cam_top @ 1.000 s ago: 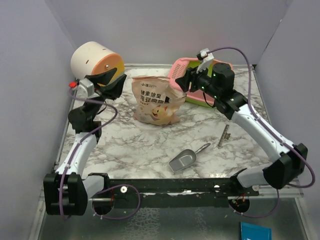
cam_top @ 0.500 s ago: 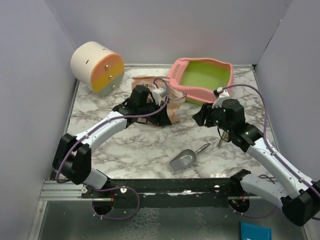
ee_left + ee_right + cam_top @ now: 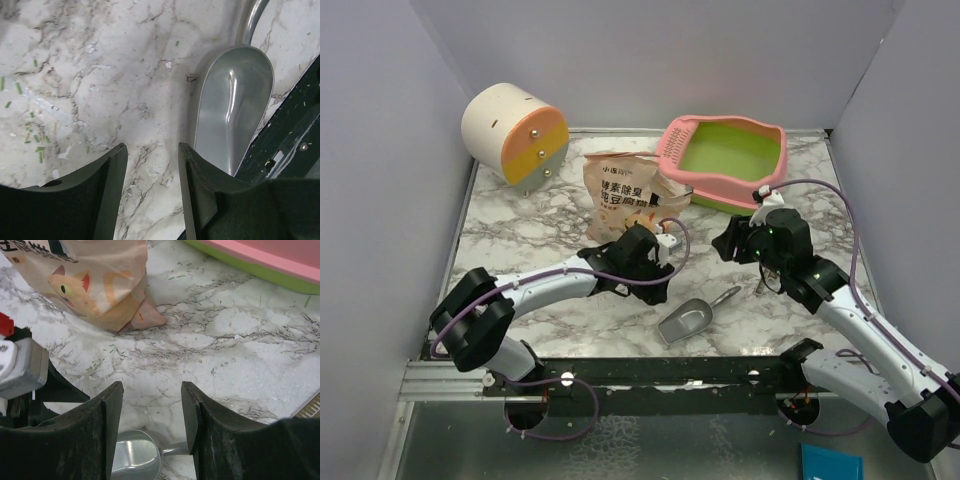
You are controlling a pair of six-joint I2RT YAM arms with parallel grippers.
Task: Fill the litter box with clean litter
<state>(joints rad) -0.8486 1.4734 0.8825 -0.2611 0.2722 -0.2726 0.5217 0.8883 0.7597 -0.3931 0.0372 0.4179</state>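
The litter box [image 3: 672, 143] with its pink slotted rim and bare lime-green basin stands at the back right; its edge [image 3: 270, 262] shows in the right wrist view. A few stray green bits of clean litter [image 3: 35, 145] lie on the marble. My left gripper [image 3: 652, 285] [image 3: 152, 150] hangs open and empty over the marble, just left of the grey metal scoop [image 3: 688, 320] [image 3: 232, 115]. My right gripper [image 3: 728, 243] [image 3: 152, 390] is open and empty, above the table between the scoop [image 3: 135, 457] and the cat-printed bag [image 3: 630, 195] [image 3: 95, 285].
A cream-and-orange cylinder [image 3: 515, 132] lies at the back left. A thin ruler-like strip [image 3: 770, 272] lies right of the scoop's handle. The dark front rail [image 3: 295, 135] runs close beside the scoop. Grey walls close in three sides.
My left arm swung from the cylinder past the bag down to the scoop. My right arm pulled back from the litter box toward the table's middle.
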